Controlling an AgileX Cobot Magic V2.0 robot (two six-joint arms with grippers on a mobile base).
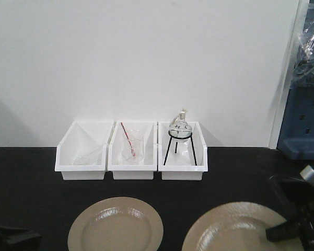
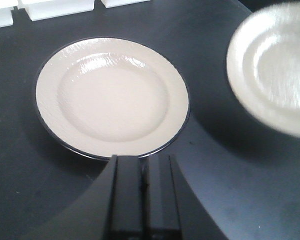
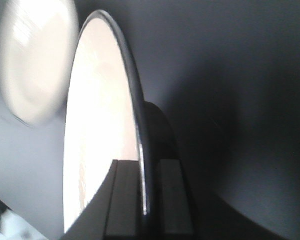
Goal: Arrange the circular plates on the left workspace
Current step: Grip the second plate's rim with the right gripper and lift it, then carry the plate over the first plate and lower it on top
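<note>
Two round beige plates show above the black countertop (image 1: 26,178). The left plate (image 1: 115,226) lies flat; in the left wrist view it (image 2: 112,95) sits just ahead of my left gripper (image 2: 144,162), which is shut and empty, its tips at the plate's near rim. That gripper shows in the front view at the bottom left corner (image 1: 10,238). My right gripper (image 3: 144,172) is shut on the rim of the right plate (image 3: 100,135), seen edge-on with its dark underside to the right. In the front view the right gripper (image 1: 282,230) grips this plate (image 1: 232,230) at its right edge.
Three white bins (image 1: 83,154) (image 1: 131,154) (image 1: 182,157) stand in a row against the white wall; the right one holds a glass flask on a black tripod (image 1: 180,129). A blue unit (image 1: 303,125) stands at the far right.
</note>
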